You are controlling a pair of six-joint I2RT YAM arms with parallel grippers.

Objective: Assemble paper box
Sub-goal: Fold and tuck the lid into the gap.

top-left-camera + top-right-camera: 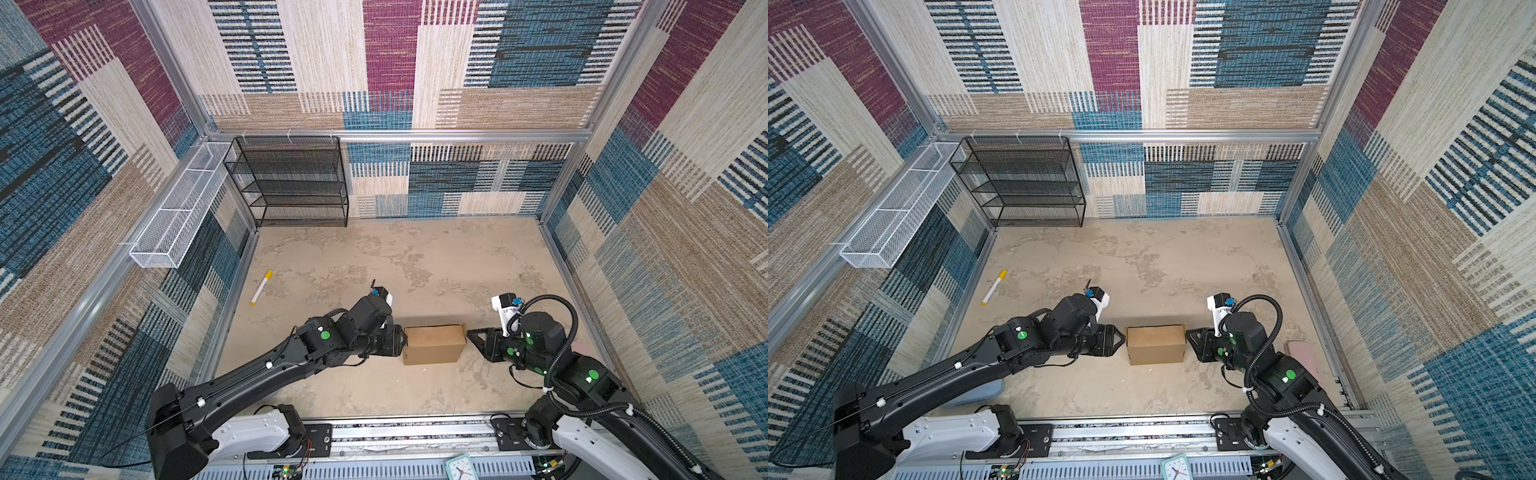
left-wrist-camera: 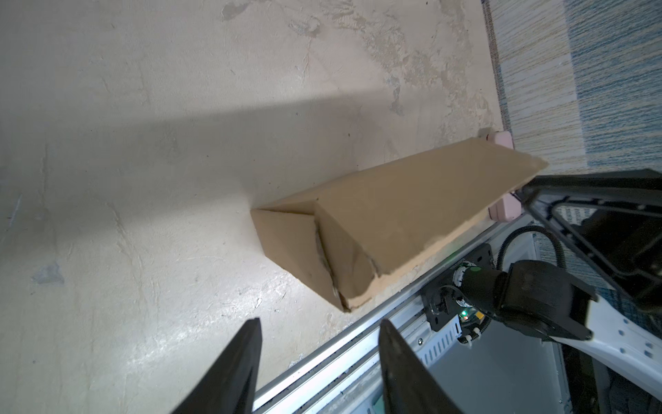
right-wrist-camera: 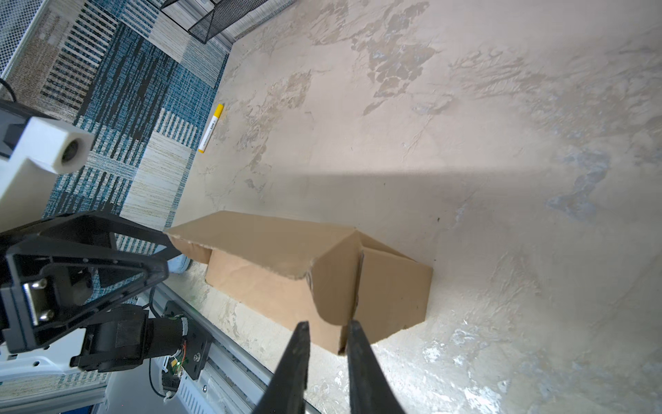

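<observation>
Far left on the table (image 1: 415,257): marker (image 1: 261,287), lying flat. Next, left gripper (image 2: 320,322), jaws spread wide with nothing between, tips just beside the left end of the box (image 1: 434,344). Box folded up, lid down, resting near the table's front between both grippers. At its right end: right gripper (image 3: 327,322), jaws parted only narrowly, tips by the upper corner; contact impossible to tell.

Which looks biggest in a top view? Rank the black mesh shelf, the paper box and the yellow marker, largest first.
1. black mesh shelf
2. paper box
3. yellow marker
The gaps are plain: the shelf stands farthest from the camera yet still looks largest.
</observation>
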